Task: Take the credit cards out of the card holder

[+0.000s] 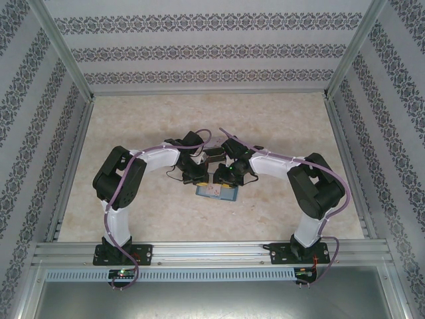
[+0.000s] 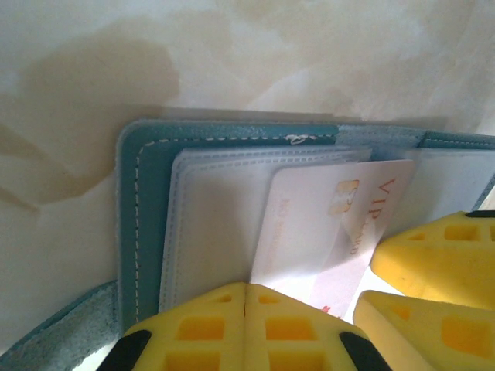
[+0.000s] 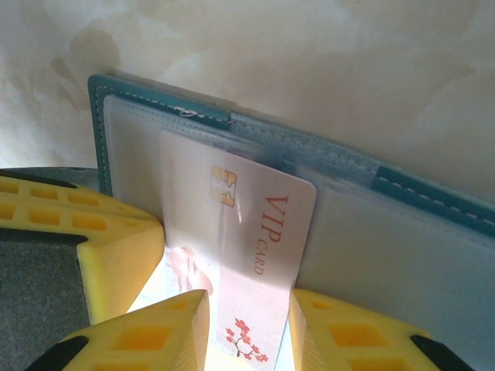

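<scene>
The teal card holder (image 1: 216, 192) lies open and flat on the table between the two arms. In the left wrist view its teal cover (image 2: 147, 209) frames grey inner pockets, and its tab strap (image 2: 54, 332) trails at the lower left. A white credit card (image 3: 247, 224) marked VIP sticks partly out of a pocket. My left gripper (image 2: 246, 290) is shut, its yellow tips pressed on the pocket beside the card (image 2: 317, 232). My right gripper (image 3: 249, 301) is open, one finger on each side over the card's lower end. At least one other card lies on the table behind the grippers.
The table (image 1: 279, 126) is pale marble-patterned and walled by patterned panels on three sides. A metal rail (image 1: 212, 251) runs along the near edge by the arm bases. The left gripper's yellow finger (image 3: 77, 232) crowds the right gripper closely.
</scene>
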